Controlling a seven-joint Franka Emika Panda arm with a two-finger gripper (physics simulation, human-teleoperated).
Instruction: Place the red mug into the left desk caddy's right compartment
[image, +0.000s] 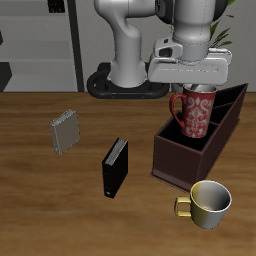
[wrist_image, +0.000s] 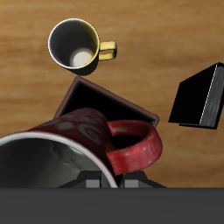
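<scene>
The red mug (image: 194, 114), mottled with a pale pattern, hangs upright from my gripper (image: 198, 91), which is shut on its rim. It is just above the left desk caddy (image: 176, 158), a dark brown open-top box with dividers, and its base is about level with the caddy's walls. In the wrist view the red mug (wrist_image: 83, 147) with its loop handle fills the space close to the fingers (wrist_image: 91, 183). One open caddy compartment (wrist_image: 77, 98) shows beneath it. I cannot tell which compartment this is.
A cream-and-gold mug (image: 209, 203) stands near the table's front edge, just in front of the caddy; it also shows in the wrist view (wrist_image: 73, 44). A black book (image: 115, 166) stands upright mid-table, also in the wrist view (wrist_image: 199, 96). A grey book stands farther off.
</scene>
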